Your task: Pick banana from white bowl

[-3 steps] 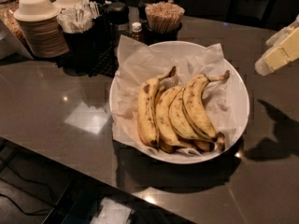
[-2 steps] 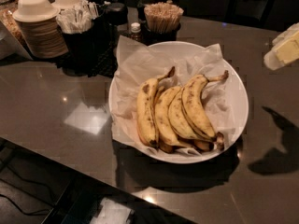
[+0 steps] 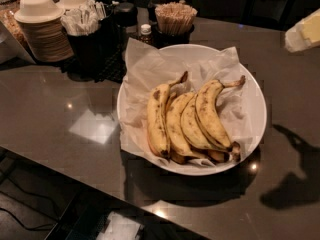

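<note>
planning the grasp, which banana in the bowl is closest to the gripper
The rightmost banana in the white bowl, its stem pointing up-right toward the gripper at the picture's upper right edge; the others lie farther left.

Upper right: the tool, a pale blur above the surface, cut off by the right edge. In the white bowl, the banana hides part of 1 neighbouring banana; paper covers the bowl's left rim.
</note>
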`<state>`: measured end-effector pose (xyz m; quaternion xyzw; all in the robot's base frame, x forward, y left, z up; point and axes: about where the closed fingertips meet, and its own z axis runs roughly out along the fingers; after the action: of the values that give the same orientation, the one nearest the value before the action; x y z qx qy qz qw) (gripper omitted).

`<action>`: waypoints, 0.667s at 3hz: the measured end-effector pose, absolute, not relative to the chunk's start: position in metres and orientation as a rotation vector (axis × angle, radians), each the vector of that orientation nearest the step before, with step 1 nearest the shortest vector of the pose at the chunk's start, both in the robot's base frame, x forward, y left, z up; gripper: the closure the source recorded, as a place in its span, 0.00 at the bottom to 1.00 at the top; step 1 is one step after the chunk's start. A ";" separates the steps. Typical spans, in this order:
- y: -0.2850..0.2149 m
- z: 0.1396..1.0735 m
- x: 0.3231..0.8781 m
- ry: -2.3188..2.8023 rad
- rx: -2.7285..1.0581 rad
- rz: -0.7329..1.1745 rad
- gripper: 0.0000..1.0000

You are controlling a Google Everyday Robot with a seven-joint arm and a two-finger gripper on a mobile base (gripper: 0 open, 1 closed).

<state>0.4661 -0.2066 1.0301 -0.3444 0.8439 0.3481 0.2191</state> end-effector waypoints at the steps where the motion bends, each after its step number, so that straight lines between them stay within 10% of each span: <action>1: -0.181 1.031 0.442 2.351 -0.978 1.008 0.00; 2: -0.158 1.018 0.411 2.408 -0.983 0.923 0.00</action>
<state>0.4108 -0.1580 1.0179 -0.3498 0.8566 0.3283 0.1899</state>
